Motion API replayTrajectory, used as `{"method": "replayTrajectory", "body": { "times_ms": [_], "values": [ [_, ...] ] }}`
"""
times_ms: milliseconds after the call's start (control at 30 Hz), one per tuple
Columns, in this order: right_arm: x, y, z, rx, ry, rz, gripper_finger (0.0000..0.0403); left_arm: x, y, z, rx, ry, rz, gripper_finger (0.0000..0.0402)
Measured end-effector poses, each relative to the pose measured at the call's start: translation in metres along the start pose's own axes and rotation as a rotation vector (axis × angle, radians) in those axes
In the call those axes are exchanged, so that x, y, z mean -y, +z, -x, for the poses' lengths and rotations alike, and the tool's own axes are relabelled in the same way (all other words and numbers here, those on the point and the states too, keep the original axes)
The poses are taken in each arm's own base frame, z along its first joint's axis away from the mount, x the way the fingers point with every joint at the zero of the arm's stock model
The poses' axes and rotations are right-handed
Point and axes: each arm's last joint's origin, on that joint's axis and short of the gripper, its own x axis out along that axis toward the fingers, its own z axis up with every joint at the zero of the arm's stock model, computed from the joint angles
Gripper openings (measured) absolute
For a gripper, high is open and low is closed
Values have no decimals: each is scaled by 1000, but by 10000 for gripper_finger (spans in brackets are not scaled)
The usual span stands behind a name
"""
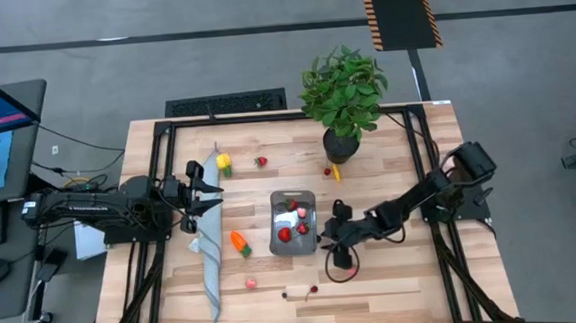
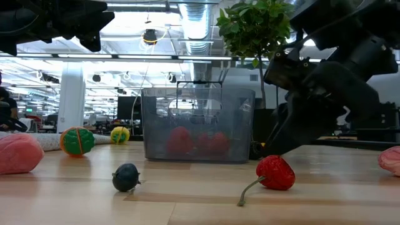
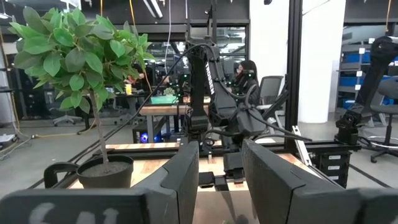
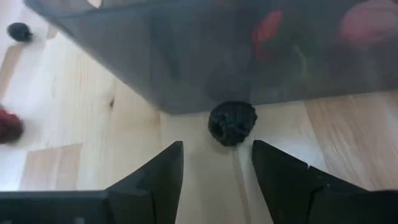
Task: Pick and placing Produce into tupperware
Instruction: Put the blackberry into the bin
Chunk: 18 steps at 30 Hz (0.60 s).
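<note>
The tupperware point(image 1: 293, 221), a clear greyish box with rounded corners, sits mid-surface with several red pieces point(image 1: 285, 234) inside; seen level from the low view point(image 2: 197, 124), they blur into red shapes behind its wall. Just beside its outer wall lies a dark, bumpy berry point(image 4: 232, 123), which only my right wrist camera shows clearly: it touches or nearly touches the container and sits apart from my right fingers point(image 4: 158, 171), which stand spread with nothing between them. From above, my right gripper point(image 1: 339, 261) is low at the container's near right corner.

Loose produce is scattered around: an orange carrot point(image 1: 239, 243) and a pink piece point(image 1: 250, 282) to the left, a yellow piece point(image 1: 224, 163) and a red berry point(image 1: 261, 162) farther back, and a red, stemmed piece point(image 2: 275, 173) with a small dark one point(image 2: 125, 177) at the front. A grey cloth strip point(image 1: 210, 236) runs along the wooden surface point(image 1: 396, 285) under my left gripper point(image 1: 208, 194), whose fingers point(image 3: 180, 174) hold a narrow gap, empty. The potted plant point(image 1: 342, 98) stands at the back.
</note>
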Motion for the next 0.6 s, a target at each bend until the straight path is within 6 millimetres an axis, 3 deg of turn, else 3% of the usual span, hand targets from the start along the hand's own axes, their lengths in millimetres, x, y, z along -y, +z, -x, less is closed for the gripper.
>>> {"method": "replayTrajectory", "body": {
  "times_ms": [367, 600],
  "values": [
    [1, 1, -6, 38, 3, 21, 192, 0, 0, 0, -1, 2, 0, 115],
    [4, 2, -7, 39, -3, 21, 121, 0, 0, 0, -2, 3, 1, 115]
  ]
}}
